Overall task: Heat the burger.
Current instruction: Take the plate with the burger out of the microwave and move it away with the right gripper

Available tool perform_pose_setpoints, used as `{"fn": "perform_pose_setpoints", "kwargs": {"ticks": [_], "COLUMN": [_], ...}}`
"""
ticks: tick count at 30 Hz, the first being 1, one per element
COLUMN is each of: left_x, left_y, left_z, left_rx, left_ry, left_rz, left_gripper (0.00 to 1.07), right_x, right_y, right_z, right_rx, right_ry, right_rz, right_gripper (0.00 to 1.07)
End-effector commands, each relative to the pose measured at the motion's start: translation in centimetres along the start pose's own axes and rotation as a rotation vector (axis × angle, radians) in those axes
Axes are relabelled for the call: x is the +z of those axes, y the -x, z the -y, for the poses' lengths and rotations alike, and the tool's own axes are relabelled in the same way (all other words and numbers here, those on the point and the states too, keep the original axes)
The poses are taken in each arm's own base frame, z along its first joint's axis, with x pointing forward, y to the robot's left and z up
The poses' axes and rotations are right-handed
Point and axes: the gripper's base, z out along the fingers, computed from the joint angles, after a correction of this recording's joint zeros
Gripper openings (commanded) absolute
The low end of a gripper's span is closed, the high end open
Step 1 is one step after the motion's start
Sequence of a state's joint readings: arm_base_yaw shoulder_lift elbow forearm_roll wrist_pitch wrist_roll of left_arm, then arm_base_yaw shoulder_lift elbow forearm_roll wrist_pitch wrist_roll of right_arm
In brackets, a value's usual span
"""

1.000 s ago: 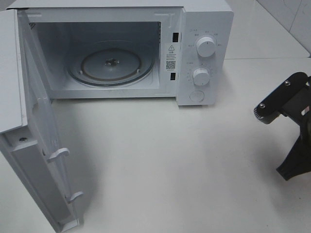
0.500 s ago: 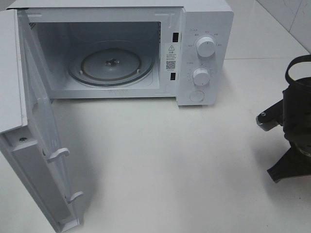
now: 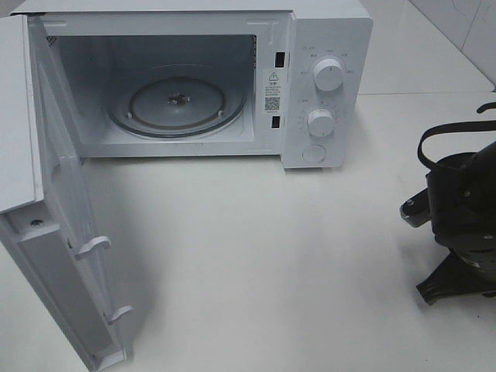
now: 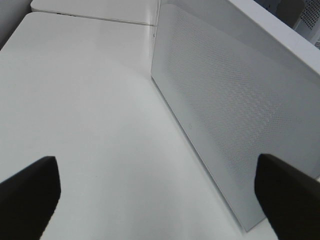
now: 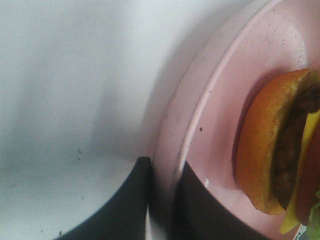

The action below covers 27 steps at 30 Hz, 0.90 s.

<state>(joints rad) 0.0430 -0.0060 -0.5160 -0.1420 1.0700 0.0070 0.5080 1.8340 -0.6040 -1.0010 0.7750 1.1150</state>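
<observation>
Only the right wrist view shows the burger (image 5: 265,150): it sits on a pink plate (image 5: 210,125), with its golden-brown bun, dark patty and a sliver of yellow cheese cut off by the frame edge. The right end effector (image 5: 162,200) has its two dark fingers (image 5: 125,205) closed on the plate's rim, one on the outer side and one on the inner side, so it grips the plate and not the burger itself. Beneath the plate lies the white counter (image 5: 60,100).

From the high camera, the right arm (image 3: 461,209) appears as a dark mass at the right edge of the counter (image 3: 271,256), and neither plate nor burger can be made out there. Well apart to the left stands a white microwave (image 3: 325,46), its door (image 3: 54,232) swung wide open toward the camera. Inside, a glass turntable (image 3: 177,105) lies bare. Two round knobs (image 3: 328,75) sit on the control panel.

The left end effector (image 4: 160,200) is spread wide, its dark fingertips (image 4: 30,190) at opposite edges of its view with nothing between them, just beside the perforated outer face of the microwave door (image 4: 235,115).
</observation>
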Motion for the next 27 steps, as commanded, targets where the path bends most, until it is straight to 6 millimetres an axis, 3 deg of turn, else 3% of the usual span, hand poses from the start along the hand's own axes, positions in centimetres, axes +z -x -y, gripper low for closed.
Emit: {"fn": "perform_pose_setpoints", "kwargs": {"ticks": [1,10,15,16,19,27], "left_x": [-0.2,-0.2,-0.2,-0.2,-0.2,-0.2], "left_y": [-0.1,-0.1,-0.1,-0.1,-0.1,-0.1], "left_z": [0.0,0.0,0.0,0.0,0.0,0.0], "left_rx": [-0.006,-0.006,-0.006,-0.006,-0.006,-0.006], "left_ry": [0.001,0.001,0.001,0.001,0.001,0.001], "left_rz": [0.018,0.018,0.018,0.018,0.018,0.018], "left_gripper": [0.98,0.98,0.98,0.98,0.98,0.98], "right_x": [0.4,0.5,0.4,0.3,-0.2,-3.0], "right_y": [0.1,0.1,0.0,-0.1,-0.2,-0.5], "right_z": [0.5,0.0,-0.1,0.0,0.3,2.2], "right_rx": [-0.023,-0.02,-0.026,-0.022,-0.007,0.073], "right_ry": [-0.074,-0.032,-0.028,-0.022,-0.006,0.083], "right_rz": [-0.011,-0.008,-0.021,-0.028,-0.025,0.024], "right_gripper": [0.05,0.15,0.31,0.38,0.44,0.46]}}
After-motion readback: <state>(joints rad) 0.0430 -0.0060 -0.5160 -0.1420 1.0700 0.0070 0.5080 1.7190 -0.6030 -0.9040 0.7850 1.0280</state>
